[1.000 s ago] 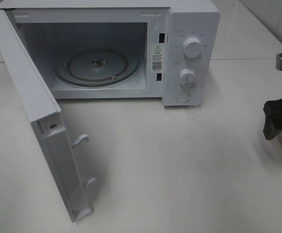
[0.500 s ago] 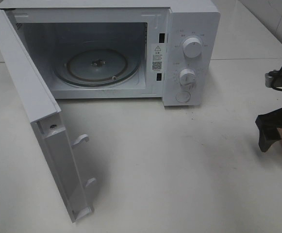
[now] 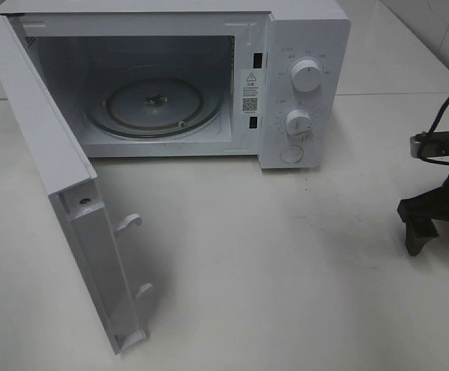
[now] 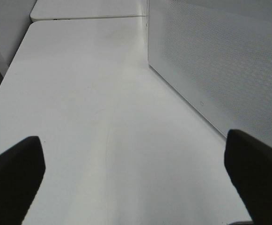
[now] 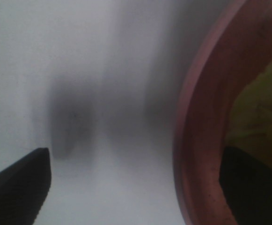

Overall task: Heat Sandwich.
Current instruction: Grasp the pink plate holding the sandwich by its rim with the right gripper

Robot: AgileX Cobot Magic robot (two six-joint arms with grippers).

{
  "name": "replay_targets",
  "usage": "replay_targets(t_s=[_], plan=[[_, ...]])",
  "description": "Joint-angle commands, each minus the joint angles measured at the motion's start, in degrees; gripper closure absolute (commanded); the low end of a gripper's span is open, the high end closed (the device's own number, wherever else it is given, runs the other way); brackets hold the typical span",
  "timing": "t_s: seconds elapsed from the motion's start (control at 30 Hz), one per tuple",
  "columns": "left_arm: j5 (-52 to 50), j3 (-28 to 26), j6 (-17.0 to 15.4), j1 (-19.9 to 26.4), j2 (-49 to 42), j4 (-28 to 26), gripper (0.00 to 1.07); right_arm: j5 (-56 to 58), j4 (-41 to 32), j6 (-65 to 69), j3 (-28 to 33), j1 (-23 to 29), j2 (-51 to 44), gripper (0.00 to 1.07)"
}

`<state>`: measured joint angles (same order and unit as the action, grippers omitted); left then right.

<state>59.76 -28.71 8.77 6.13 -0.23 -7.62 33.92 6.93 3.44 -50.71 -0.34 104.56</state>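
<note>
Sandwich (image 5: 260,108) on plate (image 5: 196,140); right gripper (image 5: 136,187) spread astride rim; left gripper (image 4: 136,180) spread.

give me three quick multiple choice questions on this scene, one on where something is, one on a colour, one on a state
1. The sandwich lies: A in a bowl; B on the plate; C on the bare table.
2. The plate is: A pink; B blue; C white.
3. The microwave door is: A shut; B swung open; C missing.
Key: 1 B, the right wrist view shows yellow food inside the plate's rim; 2 A, its rim is pink; 3 B, it stands swung out to the left in the high view.
</note>
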Motion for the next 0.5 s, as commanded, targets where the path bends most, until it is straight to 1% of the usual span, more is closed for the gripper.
replay_targets(t_s=[0.03, 0.1, 0.17, 0.2, 0.23, 0.3, 0.33, 0.37, 0.4, 0.43, 0.47, 0.5], plan=[[-0.57, 0.11, -0.4, -0.34, -1.55, -0.34, 0.05, -0.06, 0.11, -0.86, -0.23, -0.34, 0.11, 0.17], [-0.57, 0.11, -0.4, -0.34, -1.55, -0.34, 0.05, 0.52, 0.17, -0.97, -0.23, -0.34, 0.11, 0.24], [-0.57, 0.11, -0.4, -0.34, -1.55, -0.34, 0.05, 0.86, 0.17, -0.97, -0.23, -0.34, 0.11, 0.34], [-0.57, 0.11, -0.4, -0.34, -1.55, -0.34, 0.05, 0.86, 0.17, -0.97, -0.23, -0.34, 0.11, 0.34], [-0.57, 0.11, -0.4, -0.34, -1.55, -0.34, 0.05, 0.92, 0.4, -0.69, -0.23, -0.34, 0.11, 0.44], [-0.57, 0.11, -0.4, -0.34, -1.55, -0.34, 0.05, 0.92, 0.63, -0.46, -0.23, -0.34, 0.11, 0.56], [-0.57, 0.11, -0.4, -0.34, -1.55, -0.34, 0.05, 0.92, 0.63, -0.4, -0.23, -0.34, 0.11, 0.72], [-0.57, 0.11, -0.4, -0.34, -1.55, -0.34, 0.05, 0.92, 0.63, -0.4, -0.23, -0.34, 0.11, 0.72], [-0.57, 0.11, -0.4, -0.34, -1.55, -0.34, 0.05, 0.86, 0.63, -0.23, -0.23, -0.34, 0.11, 0.79], [-0.57, 0.11, -0.4, -0.34, -1.55, -0.34, 0.05, 0.86, 0.63, 0.17, -0.23, -0.34, 0.11, 0.88], [-0.57, 0.11, -0.4, -0.34, -1.55, -0.34, 0.05, 0.86, 0.63, 0.34, -0.23, -0.34, 0.11, 1.06], [-0.57, 0.11, -0.4, -0.34, -1.55, -0.34, 0.05, 0.86, 0.63, 0.34, -0.23, -0.34, 0.11, 1.06]])
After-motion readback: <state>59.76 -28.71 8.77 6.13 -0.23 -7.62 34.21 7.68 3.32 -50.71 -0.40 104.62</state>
